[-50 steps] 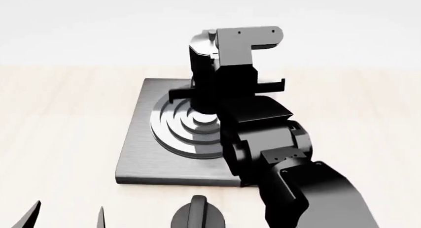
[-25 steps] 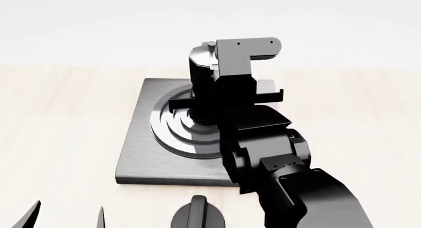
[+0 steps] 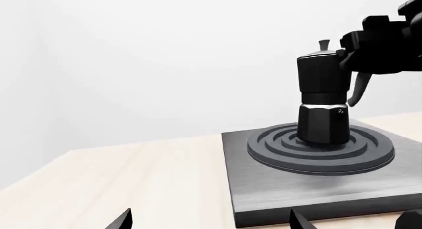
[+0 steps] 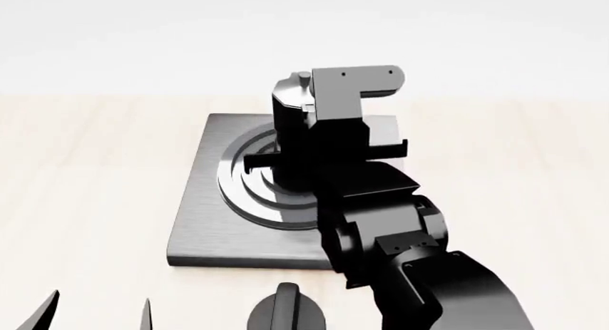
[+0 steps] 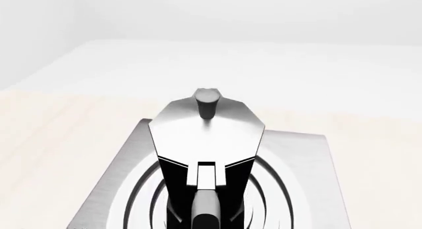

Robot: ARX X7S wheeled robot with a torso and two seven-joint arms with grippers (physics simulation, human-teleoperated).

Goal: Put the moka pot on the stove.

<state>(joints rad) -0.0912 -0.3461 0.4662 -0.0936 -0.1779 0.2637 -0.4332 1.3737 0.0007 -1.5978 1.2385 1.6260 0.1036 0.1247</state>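
Note:
The moka pot (image 3: pixel 322 103), black and faceted with a silver lid (image 5: pixel 205 130), stands upright on the middle of the stove's (image 4: pixel 200 216) ring burner (image 3: pixel 321 149). Its base appears to touch the rings. My right gripper (image 4: pixel 324 155) is shut on the pot's upper part at the handle side, and its black body (image 3: pixel 382 43) shows beside the lid in the left wrist view. The curved handle (image 5: pixel 204 209) points back toward the right wrist camera. My left gripper (image 4: pixel 95 316) hangs open over the wooden table, near the stove's front left, holding nothing.
A short black knob (image 4: pixel 285 312) sits on the table just in front of the stove's front edge. Light wooden tabletop (image 4: pixel 85 173) spreads to both sides of the plate, with a white wall behind.
The right gripper has come down with the moka pot, bringing its base from above the burner onto the rings. The left gripper has not moved.

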